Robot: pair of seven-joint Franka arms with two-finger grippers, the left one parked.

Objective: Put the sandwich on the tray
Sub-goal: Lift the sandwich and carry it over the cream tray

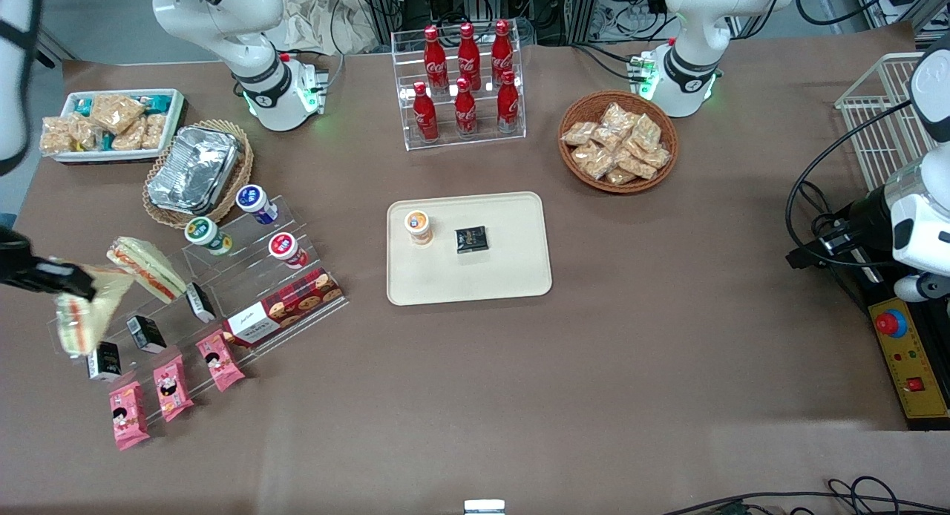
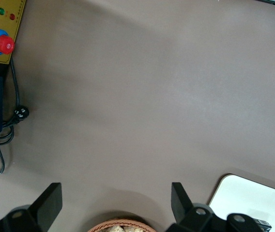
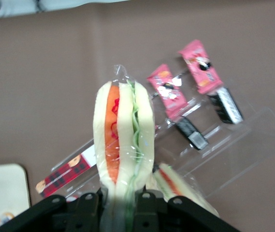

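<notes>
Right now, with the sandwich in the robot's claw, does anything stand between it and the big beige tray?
The gripper holds the sandwich raised at the working arm's end of the table. Toward the tray stands the clear stepped rack with its cups and the biscuit box. On the tray, a small cup and black box leave bare space.

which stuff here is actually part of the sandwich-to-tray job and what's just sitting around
Part of the job:
- sandwich, pinched in the gripper above the clear stand
- tray, mid-table

Just lying about:
- second sandwich on the stand
- cup and black box on the tray
- cola bottles
- pink snack packs
- foil container
</notes>
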